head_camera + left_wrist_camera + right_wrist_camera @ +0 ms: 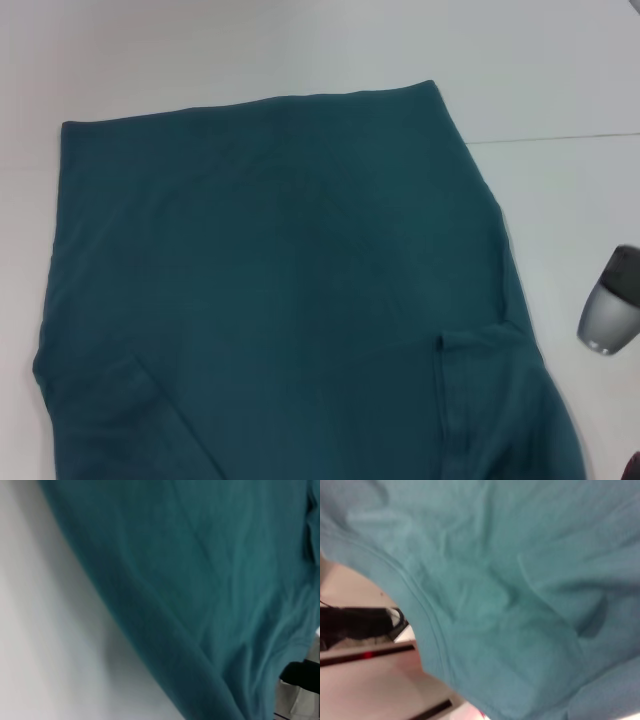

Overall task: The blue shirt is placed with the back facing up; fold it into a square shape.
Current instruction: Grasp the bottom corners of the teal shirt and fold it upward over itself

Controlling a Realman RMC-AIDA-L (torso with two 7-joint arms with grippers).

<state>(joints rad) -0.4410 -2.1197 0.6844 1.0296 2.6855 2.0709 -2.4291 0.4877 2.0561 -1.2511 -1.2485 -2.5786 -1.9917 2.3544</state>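
Head view: large dark teal-blue cotton shirt (280,290) lies spread, plain side up, on the white worktop (560,70); whether either claw is clenched cannot be told.

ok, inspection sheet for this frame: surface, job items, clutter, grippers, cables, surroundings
Surface: white table, with a thin seam line running across it at the robot's right.
Job's things: blue shirt spread flat, plain side up, no lettering showing; straight hem at the far edge; a sleeve on the robot's right lies folded in over the body. No square fold yet.
Clutter: nothing seen.
Grippers: neither gripper's fingers are in view. A grey and black arm part sits beside the shirt's right edge.
Cables: dark cable-like shapes past the shirt's edge in the right wrist view, too blurred to identify.
Surroundings: pale panels with dark strips and other blurred things beyond the table.
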